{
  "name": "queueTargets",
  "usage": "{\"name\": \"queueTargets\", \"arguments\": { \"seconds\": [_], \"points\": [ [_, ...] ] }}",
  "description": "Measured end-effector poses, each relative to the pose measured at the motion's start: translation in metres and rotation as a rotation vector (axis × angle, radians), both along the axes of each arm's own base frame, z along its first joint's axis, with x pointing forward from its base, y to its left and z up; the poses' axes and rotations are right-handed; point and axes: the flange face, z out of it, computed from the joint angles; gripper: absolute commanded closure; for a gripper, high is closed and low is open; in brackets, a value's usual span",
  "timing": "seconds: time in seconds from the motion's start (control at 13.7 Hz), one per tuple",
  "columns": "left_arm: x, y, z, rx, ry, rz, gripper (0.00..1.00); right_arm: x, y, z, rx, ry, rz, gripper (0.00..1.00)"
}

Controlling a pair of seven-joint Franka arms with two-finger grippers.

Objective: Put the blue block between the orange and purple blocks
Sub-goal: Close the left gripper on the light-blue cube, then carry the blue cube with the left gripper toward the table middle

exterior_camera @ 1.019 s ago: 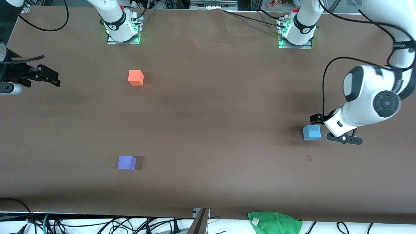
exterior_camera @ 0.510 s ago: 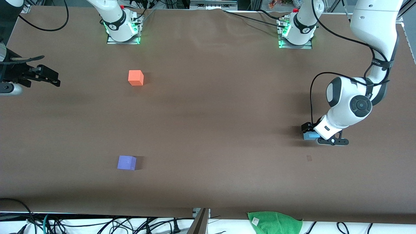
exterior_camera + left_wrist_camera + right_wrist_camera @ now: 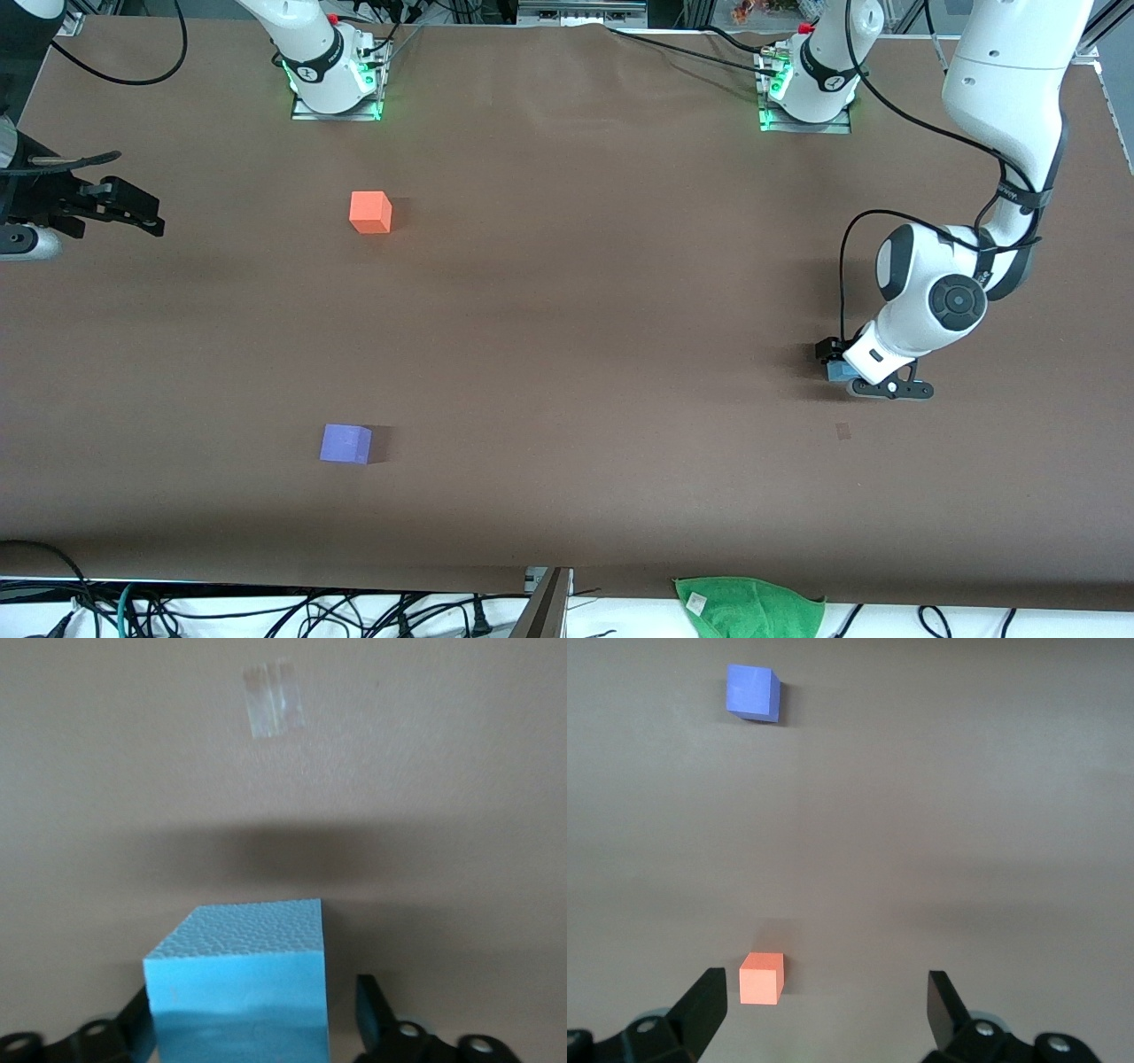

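The blue block (image 3: 835, 372) sits on the brown table (image 3: 567, 354) near the left arm's end. My left gripper (image 3: 856, 370) is down at the table, open, with one finger on each side of the blue block (image 3: 239, 983); a small gap shows beside one finger (image 3: 372, 1010). The orange block (image 3: 370, 213) lies toward the right arm's end, and the purple block (image 3: 345, 443) is nearer the front camera than it. My right gripper (image 3: 133, 213) waits open and empty at the right arm's end. Its wrist view shows its own gripper (image 3: 824, 1005), the orange block (image 3: 762, 978) and the purple block (image 3: 752, 692).
A green cloth (image 3: 749, 607) lies off the table's front edge. A small tape mark (image 3: 842, 431) is on the table just nearer the front camera than the blue block and shows in the left wrist view (image 3: 273, 698). Cables hang along the front edge.
My left gripper has lowered over the blue block, so its fingers now straddle the block. The blocks and the right arm have not moved.
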Motion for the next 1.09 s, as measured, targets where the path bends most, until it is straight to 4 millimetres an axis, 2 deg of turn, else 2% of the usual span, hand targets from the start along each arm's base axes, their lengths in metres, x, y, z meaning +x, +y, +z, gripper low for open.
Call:
{"name": "queueTargets", "arguments": {
  "seconds": [0.15, 0.29, 0.44, 0.58, 0.73, 0.87, 0.95, 1.02, 1.09],
  "points": [
    [-0.001, 0.000, 0.000, 0.002, 0.023, 0.001, 1.00, 0.000, 0.000, 0.000, 0.000, 0.000, 0.000, 0.00],
    [0.009, -0.003, 0.016, 0.001, 0.002, -0.002, 1.00, 0.000, 0.000, 0.000, 0.000, -0.001, 0.000, 0.00],
    [0.020, -0.016, 0.053, 0.001, 0.030, -0.018, 1.00, 0.000, 0.000, 0.000, 0.000, -0.001, 0.000, 0.00],
    [0.032, -0.050, 0.110, 0.010, 0.080, -0.042, 0.98, 0.000, 0.000, 0.000, 0.000, -0.003, 0.000, 0.00],
    [0.036, -0.103, 0.167, 0.026, 0.107, -0.069, 0.98, 0.001, 0.000, 0.001, 0.001, -0.007, -0.001, 0.00],
    [0.025, -0.179, 0.200, 0.006, 0.107, -0.139, 0.98, 0.001, 0.000, 0.001, 0.001, -0.008, -0.001, 0.00],
    [0.012, -0.222, 0.202, -0.014, 0.114, -0.168, 0.98, 0.001, -0.001, 0.001, 0.001, -0.008, -0.001, 0.00],
    [-0.005, -0.266, 0.194, -0.028, 0.134, -0.178, 0.98, 0.001, -0.001, 0.001, 0.001, -0.008, -0.001, 0.00],
    [-0.022, -0.305, 0.177, -0.030, 0.156, -0.168, 0.98, 0.001, -0.001, 0.001, 0.001, -0.008, -0.001, 0.00]
  ]
}}
